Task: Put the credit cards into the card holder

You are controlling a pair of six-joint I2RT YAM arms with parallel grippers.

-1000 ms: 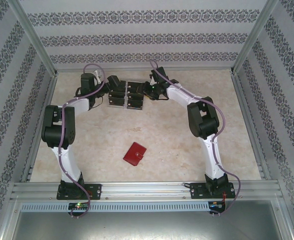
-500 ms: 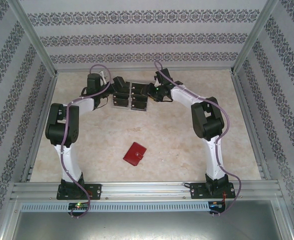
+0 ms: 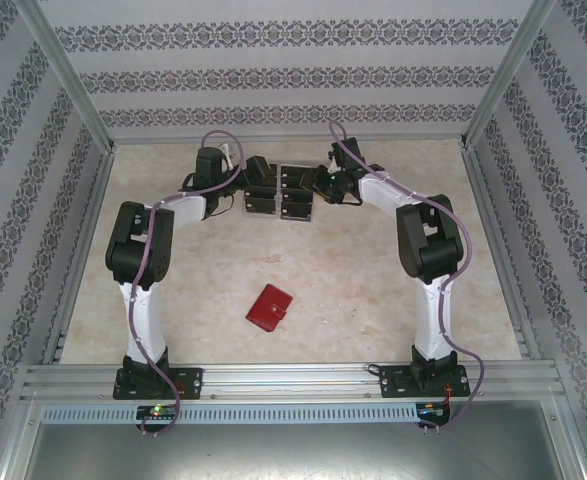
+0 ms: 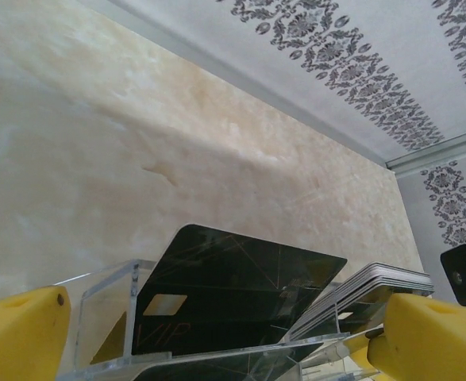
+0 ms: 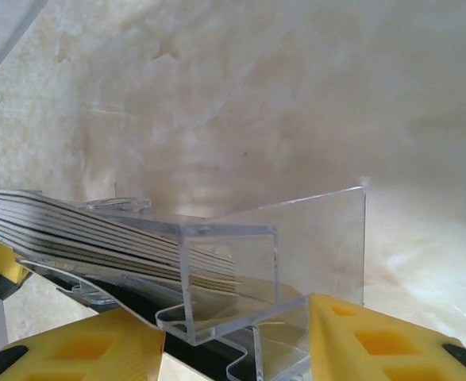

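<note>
Lying shut on the table [image 3: 373,270], the red card holder [image 3: 270,307] is well apart from the credit cards [image 4: 233,294], farther back in the clear stand [image 5: 320,238]. The left tool [image 4: 221,325] is spread wide around it. Whether the right tool [image 5: 236,333] grips it I cannot tell. A bump could tip the stand, spilling cards.

End effectors [image 4: 225,317] [image 5: 236,333] outstretched, possibly clamped.

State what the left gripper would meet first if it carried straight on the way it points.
Probably the clear stand, already between the left gripper's yellow fingers, and the black card leaning in it; whether the fingers touch it is unclear.
</note>
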